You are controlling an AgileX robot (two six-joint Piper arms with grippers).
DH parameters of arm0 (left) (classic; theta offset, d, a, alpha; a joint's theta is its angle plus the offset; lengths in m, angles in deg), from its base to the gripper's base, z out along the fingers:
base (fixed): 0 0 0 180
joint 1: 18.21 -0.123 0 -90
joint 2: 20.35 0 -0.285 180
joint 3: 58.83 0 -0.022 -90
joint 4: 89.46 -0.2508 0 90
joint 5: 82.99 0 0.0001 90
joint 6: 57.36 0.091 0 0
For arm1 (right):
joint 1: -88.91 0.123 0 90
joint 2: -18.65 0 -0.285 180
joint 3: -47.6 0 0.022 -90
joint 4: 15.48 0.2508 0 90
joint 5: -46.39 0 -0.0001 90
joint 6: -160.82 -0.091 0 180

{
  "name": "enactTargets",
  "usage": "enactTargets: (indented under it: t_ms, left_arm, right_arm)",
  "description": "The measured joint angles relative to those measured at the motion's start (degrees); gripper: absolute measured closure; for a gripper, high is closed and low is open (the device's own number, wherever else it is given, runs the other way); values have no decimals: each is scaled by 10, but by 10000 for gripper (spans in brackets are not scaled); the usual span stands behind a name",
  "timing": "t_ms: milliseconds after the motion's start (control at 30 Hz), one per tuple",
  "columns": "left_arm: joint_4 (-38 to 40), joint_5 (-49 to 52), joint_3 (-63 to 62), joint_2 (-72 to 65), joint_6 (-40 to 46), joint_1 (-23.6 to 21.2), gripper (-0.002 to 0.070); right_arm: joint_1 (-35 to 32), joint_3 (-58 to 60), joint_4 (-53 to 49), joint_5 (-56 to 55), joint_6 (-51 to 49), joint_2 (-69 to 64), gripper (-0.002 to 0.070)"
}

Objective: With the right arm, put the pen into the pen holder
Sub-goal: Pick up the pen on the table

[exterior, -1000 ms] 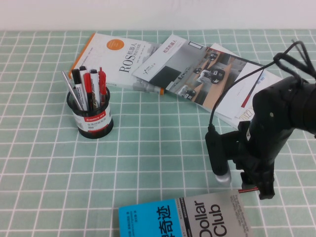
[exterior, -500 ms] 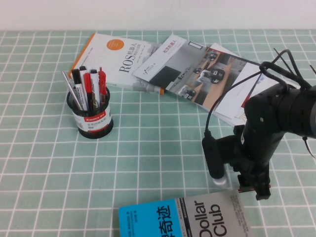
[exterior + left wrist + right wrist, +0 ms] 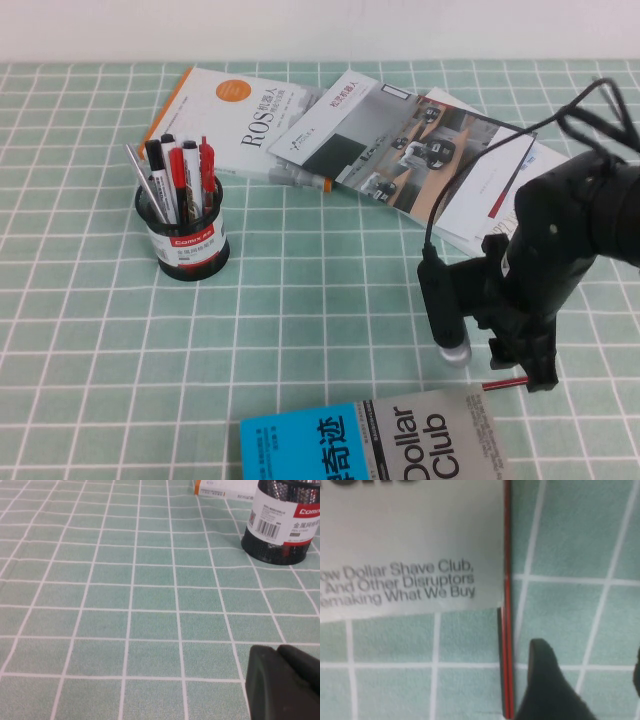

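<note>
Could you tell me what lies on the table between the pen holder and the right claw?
Only bare checked tablecloth, as the high view shows: pen holder far left, open right claw above the pen.

Thin dark red pen (image 3: 507, 605) lying flat on the green checked surface along the grey book's edge, black mesh pen holder (image 3: 187, 240) upright well apart, already full of markers

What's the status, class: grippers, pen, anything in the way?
Right gripper open, low over the pen. Pen flat on table, along the book's edge, not gripped. Left gripper parked away from the pen holder.
</note>
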Motion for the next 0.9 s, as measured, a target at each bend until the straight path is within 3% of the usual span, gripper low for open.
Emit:
enactTargets:
  t_ms: [633,900]
  left_arm:
    - [0,0,0,0,0,0,681]
    - [0,0,0,0,0,0,681]
  right_arm:
    - [7,77,22,-98,2,1,345]
    - [16,75,18,-88,2,-7,398]
